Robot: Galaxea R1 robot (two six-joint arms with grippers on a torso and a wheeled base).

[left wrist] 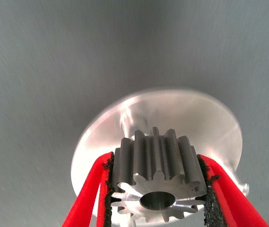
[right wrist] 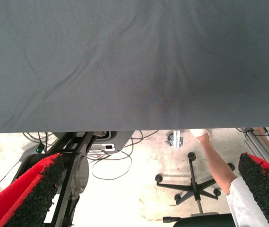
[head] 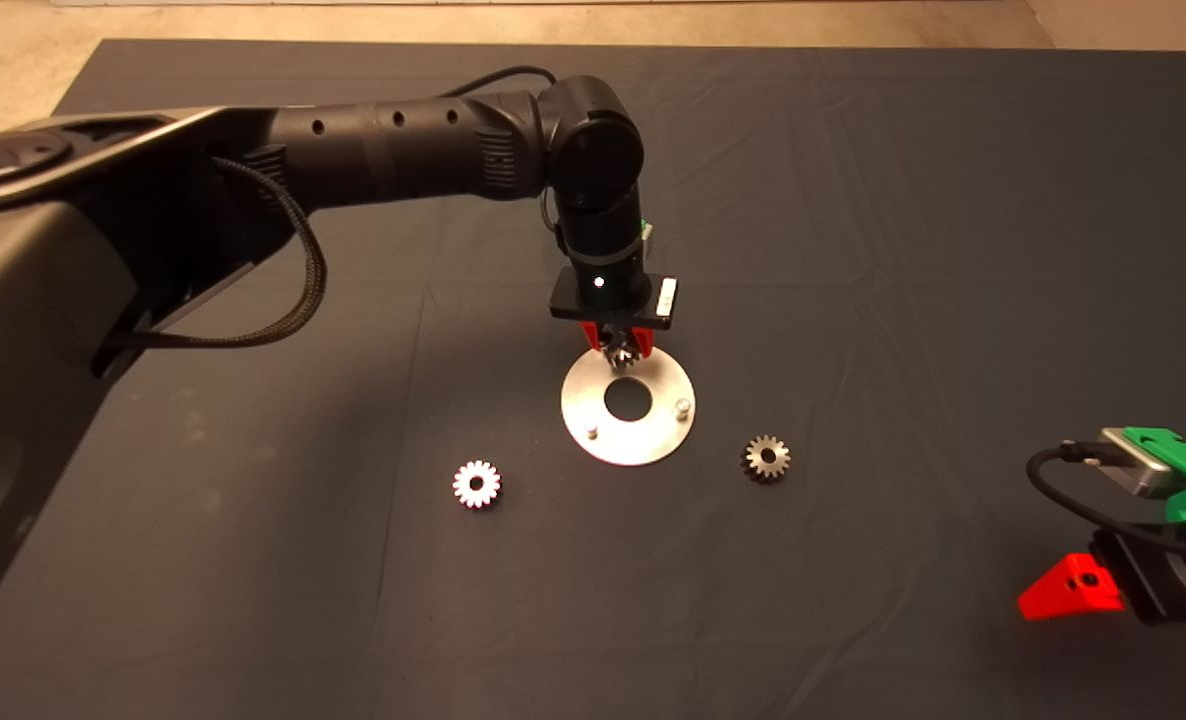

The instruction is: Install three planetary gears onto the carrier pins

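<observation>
Left gripper over far edge of plate; gear pinched between pads on toothed flanks, bore facing wrist camera.

Two gears lie flat on mat: one left of plate, one right. Two pins seen bare; third hidden under gripper.

Gear judged solid metal: stiff, dense for its size, slippery on teeth. Firm grip across the diameter advised.

Wrist view shows the grip and a pin beyond gear; head view alone shows both loose gears.

Right gripper parked at lower right, fingers spread wide, nothing held.
</observation>
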